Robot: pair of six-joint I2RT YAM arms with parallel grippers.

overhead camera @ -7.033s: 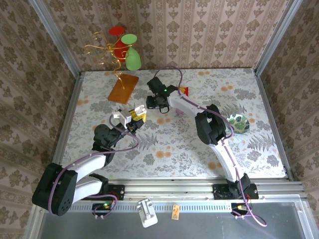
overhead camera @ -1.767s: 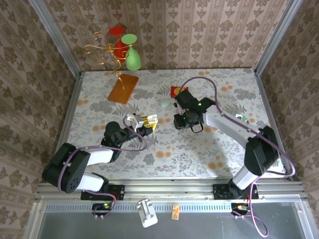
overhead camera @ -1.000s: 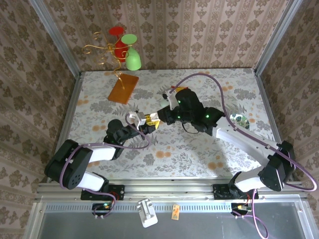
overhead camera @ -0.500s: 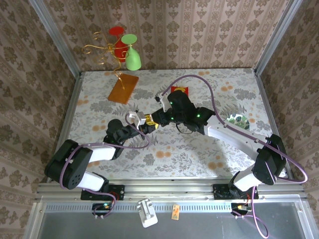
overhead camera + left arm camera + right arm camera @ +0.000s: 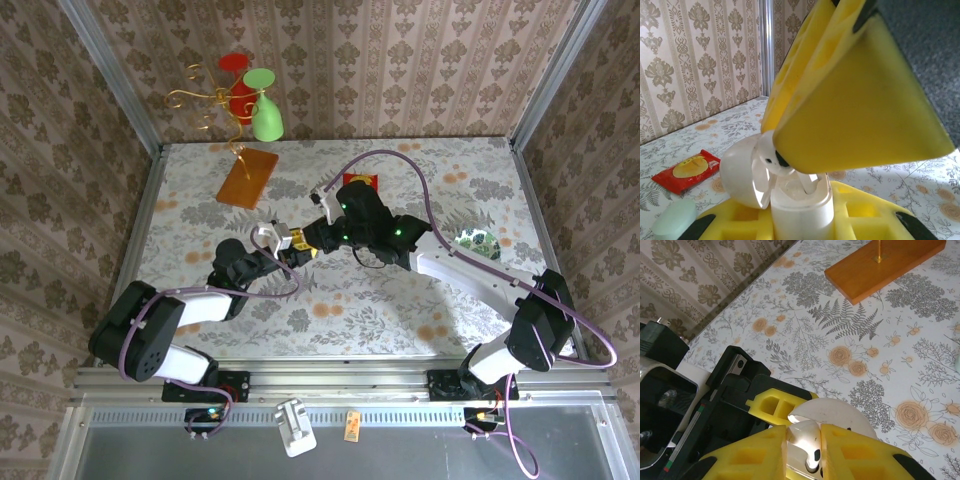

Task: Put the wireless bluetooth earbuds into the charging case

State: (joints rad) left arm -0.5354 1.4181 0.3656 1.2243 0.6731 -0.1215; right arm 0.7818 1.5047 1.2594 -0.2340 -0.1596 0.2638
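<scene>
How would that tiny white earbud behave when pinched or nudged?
Probably slippery: the earbud looks glossy and rounded in the right hand. Likely very light, being far smaller than the open case. If dropped, it might roll.

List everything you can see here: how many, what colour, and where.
charging case: one, white, lid open, mid-table
earbud: one, white, stem dipping into the open case
packet: one, red, back centre of table
oval case: one, pale green, near the packet
stand: one, orange wooden base, gold wire, red and green ornaments, back left
dish: one, green patterned, right side
left end effector: one, yellow fingers, shut on the charging case
right end effector: one, yellow fingers, pinching the earbud
</scene>
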